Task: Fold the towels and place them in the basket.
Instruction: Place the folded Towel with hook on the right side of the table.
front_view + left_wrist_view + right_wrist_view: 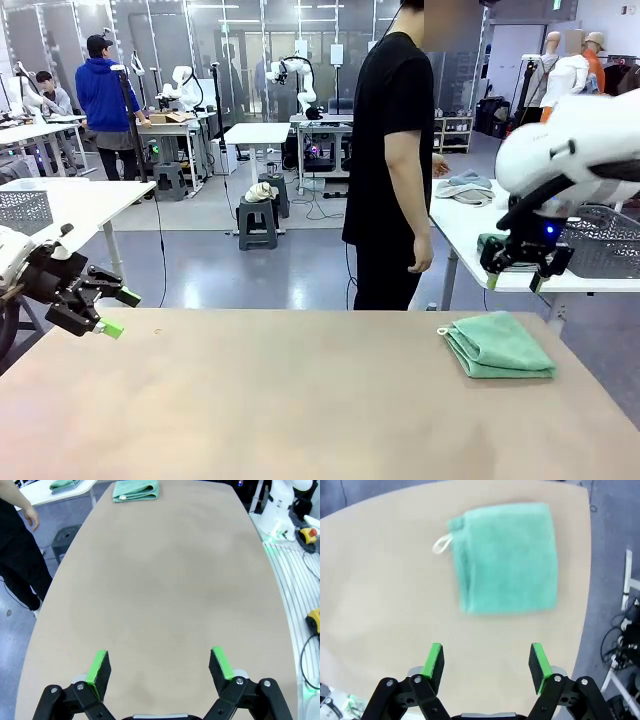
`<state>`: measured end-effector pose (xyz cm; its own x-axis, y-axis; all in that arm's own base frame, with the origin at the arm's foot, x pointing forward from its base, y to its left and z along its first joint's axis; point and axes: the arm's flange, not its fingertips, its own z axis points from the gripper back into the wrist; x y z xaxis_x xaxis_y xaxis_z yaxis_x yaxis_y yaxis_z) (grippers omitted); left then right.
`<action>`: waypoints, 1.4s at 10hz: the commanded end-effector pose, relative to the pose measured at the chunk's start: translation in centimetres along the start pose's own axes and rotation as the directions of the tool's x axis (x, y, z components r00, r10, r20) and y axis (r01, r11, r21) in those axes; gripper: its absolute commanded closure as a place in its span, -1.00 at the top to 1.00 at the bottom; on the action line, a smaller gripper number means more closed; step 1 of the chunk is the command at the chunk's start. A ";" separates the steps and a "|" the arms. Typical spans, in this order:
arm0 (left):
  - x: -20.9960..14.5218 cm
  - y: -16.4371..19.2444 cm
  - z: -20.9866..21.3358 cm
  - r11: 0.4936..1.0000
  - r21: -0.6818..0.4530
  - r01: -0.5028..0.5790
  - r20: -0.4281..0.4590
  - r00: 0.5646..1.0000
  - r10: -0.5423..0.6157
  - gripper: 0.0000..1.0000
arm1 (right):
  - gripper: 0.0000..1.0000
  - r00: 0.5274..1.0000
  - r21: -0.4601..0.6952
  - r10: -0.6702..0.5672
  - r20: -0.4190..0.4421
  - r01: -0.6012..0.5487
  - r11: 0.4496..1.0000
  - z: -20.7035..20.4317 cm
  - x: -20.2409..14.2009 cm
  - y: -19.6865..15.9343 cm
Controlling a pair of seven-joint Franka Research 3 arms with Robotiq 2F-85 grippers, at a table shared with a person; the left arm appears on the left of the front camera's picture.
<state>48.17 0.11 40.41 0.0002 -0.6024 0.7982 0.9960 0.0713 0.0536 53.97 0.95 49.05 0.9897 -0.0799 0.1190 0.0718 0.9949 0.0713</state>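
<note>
One folded terry towel (498, 345) — mint, squarish

Left gripper (118, 312): jaws spread wide, nothing between them, fingers pointing sideways.
Right gripper (514, 283): jaws apart, empty, fingers pointing down.

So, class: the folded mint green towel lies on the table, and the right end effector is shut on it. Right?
Not quite. The mint green towel does lie folded on the table, but the right end effector is open above it, holding nothing; the right wrist view shows this.
</note>
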 end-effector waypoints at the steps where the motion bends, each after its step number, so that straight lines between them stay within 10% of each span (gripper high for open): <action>1: 0.1 0.0 0.1 1.000 0.000 0.001 0.002 1.000 -0.001 1.00 | 0.70 0.998 -0.011 -0.037 0.043 0.037 0.999 5.4 -6.6 4.5; 6: 0.1 0.0 0.1 1.000 0.000 0.001 0.002 1.000 -0.001 1.00 | 0.70 0.985 -0.033 0.137 0.104 -0.135 0.990 13.4 -16.0 7.7; 14: 0.1 0.0 0.1 1.000 0.000 0.001 0.002 1.000 -0.001 1.00 | 0.70 0.990 -0.028 0.085 0.109 -0.083 0.996 14.4 -15.4 8.4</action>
<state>48.17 0.10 40.40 0.0004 -0.6023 0.7982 0.9960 0.0712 0.0533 37.38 9.48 61.96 0.9731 0.0243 0.2293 -0.0310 0.9992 0.0257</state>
